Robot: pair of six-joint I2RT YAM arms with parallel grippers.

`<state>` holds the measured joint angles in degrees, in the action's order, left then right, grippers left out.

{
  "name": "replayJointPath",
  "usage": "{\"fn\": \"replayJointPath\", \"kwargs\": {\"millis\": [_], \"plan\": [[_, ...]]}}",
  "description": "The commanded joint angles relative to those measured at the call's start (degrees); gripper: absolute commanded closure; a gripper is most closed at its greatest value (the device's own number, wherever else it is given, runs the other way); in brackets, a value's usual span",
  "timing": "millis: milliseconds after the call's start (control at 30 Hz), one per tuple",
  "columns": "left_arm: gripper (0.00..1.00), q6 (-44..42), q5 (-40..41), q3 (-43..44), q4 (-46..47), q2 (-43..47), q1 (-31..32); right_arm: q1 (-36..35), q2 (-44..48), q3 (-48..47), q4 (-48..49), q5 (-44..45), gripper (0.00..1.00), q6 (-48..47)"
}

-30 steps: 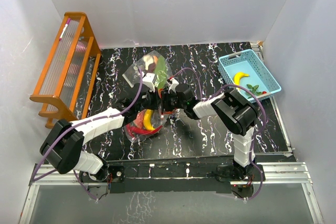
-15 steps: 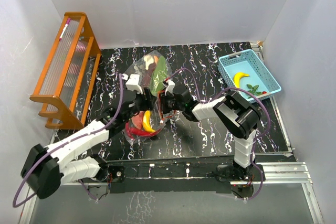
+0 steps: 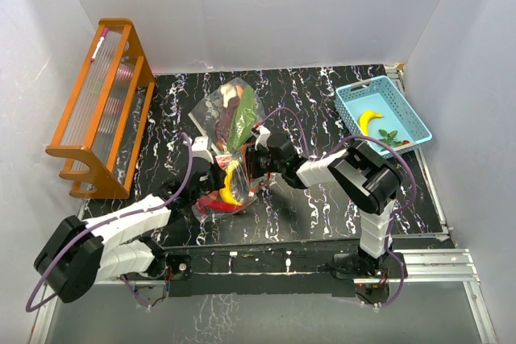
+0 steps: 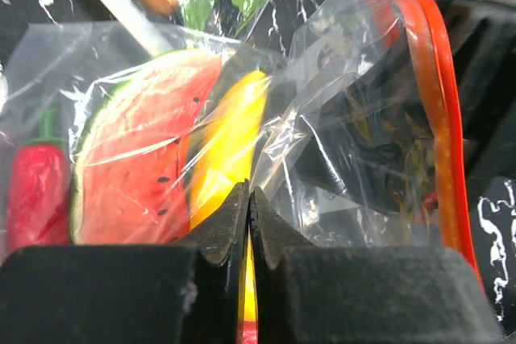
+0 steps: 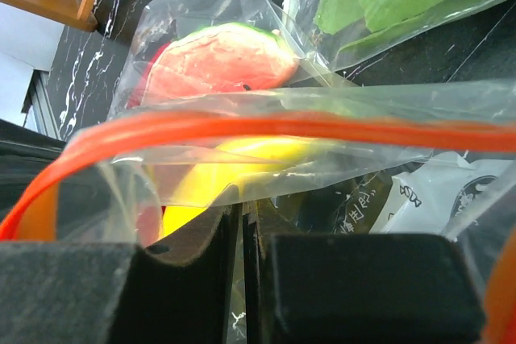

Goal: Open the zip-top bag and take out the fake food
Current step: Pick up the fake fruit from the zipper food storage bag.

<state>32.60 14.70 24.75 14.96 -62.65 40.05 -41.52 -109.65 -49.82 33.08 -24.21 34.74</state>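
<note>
Near the middle of the worktop (image 3: 322,94), the left gripper (image 4: 248,196) and the right gripper (image 5: 242,217) each pinch the clear zip-top bag (image 3: 239,118) holding fake food (image 4: 227,138).

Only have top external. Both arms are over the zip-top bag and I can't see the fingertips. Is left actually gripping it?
Observer: Yes. In the left wrist view, the left gripper is shut on a fold of the clear bag.
Operator: And right?
Observer: The right gripper is shut on film too, just below the orange zip strip.
Operator: What's right behind left's pinch?
Observer: A yellow banana, with a watermelon slice beside it, both inside the bag.
</note>
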Motion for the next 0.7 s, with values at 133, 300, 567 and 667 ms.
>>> {"fn": "replayJointPath", "kwargs": {"millis": [133, 300, 567, 667], "plan": [[1.00, 2.03, -2.00, -2.25, 7.73, -6.29, 0.11, -0.03, 4.56, 1.09, 1.44, 1.33, 0.89, -1.71], [1.00, 3.16, -2.06, -4.41, 10.57, -9.02, 0.11, 0.05, 6.88, 3.56, 0.36, 3.33, 0.89, -2.43], [1.00, 2.83, -2.70, -4.89, 13.34, -12.15, 0.11, 0.00, 6.10, 3.82, 0.52, 2.44, 0.89, -2.27], [1.00, 2.99, -3.65, -5.15, 15.84, -14.26, 0.11, -0.05, 5.26, 3.85, 0.87, 2.28, 0.88, -1.99]]}}
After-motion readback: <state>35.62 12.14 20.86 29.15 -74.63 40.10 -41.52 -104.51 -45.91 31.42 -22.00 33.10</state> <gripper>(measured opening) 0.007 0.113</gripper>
